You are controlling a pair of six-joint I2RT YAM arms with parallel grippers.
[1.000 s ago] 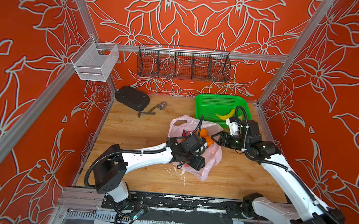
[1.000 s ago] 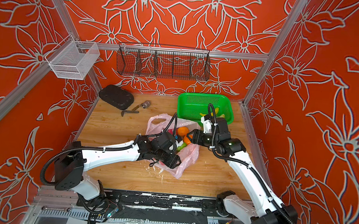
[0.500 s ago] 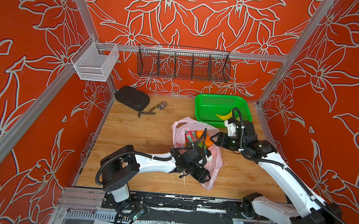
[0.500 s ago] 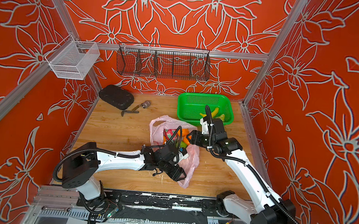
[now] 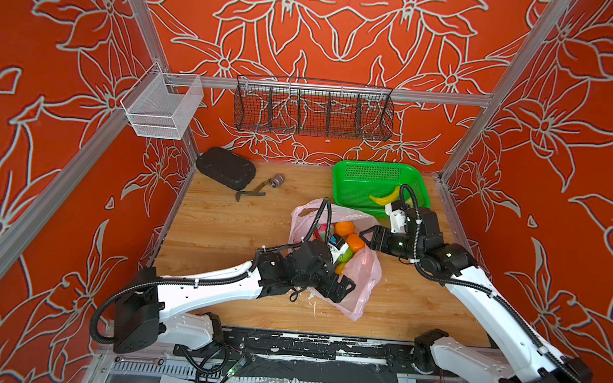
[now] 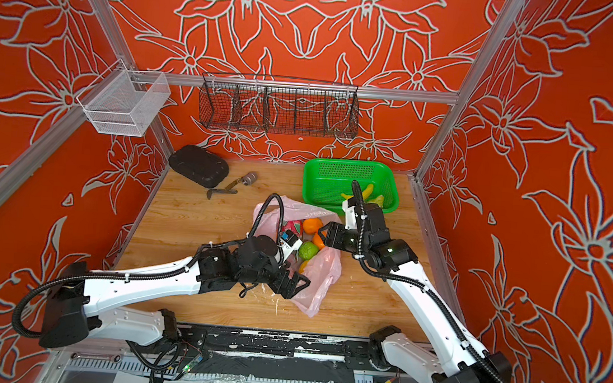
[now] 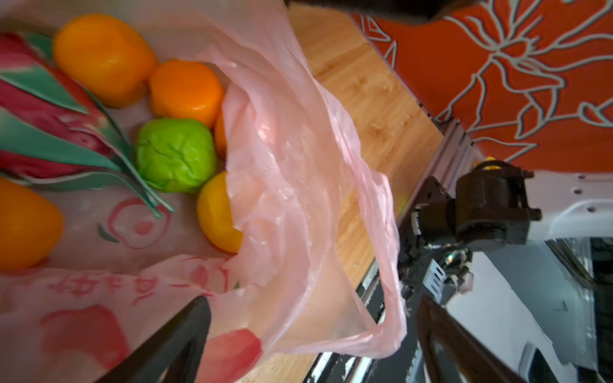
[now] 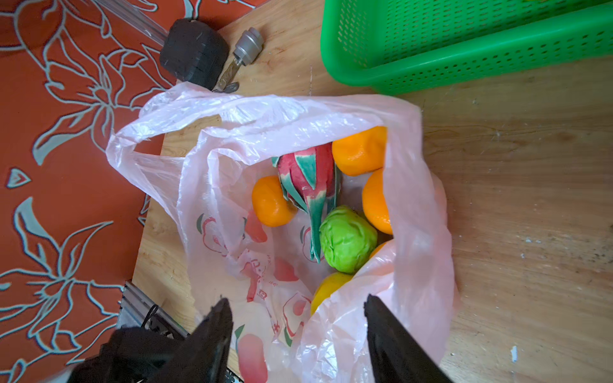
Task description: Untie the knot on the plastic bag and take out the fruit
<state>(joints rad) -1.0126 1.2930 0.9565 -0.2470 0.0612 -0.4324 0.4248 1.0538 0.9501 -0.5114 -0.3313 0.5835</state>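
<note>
The pale pink plastic bag (image 5: 364, 275) (image 6: 323, 272) lies in the middle of the wooden table with its mouth gaping. No knot shows; one handle loop (image 8: 129, 146) lies free. The fruit (image 8: 346, 238) sits inside: several oranges (image 5: 344, 228), a green one (image 6: 308, 250) (image 7: 175, 156), a yellow-orange one (image 7: 217, 215) and a pink-and-green dragon fruit (image 8: 306, 172). My left gripper (image 5: 342, 288) (image 7: 313, 305) is open at the bag's near edge, with a loose fold of film hanging between its fingers. My right gripper (image 5: 367, 236) (image 8: 297, 300) hovers open over the bag's right side.
A green basket (image 5: 377, 179) holding a yellow banana (image 5: 385, 198) stands at the back right, just behind my right wrist. A black pad (image 5: 224, 167) and a metal tool (image 5: 256, 190) lie at the back left. Wire baskets (image 5: 313, 107) hang on the walls.
My left gripper has slid toward the table's front along the bag and opened wide, so the film now hangs loose between its fingers. The right gripper has shifted only slightly.
</note>
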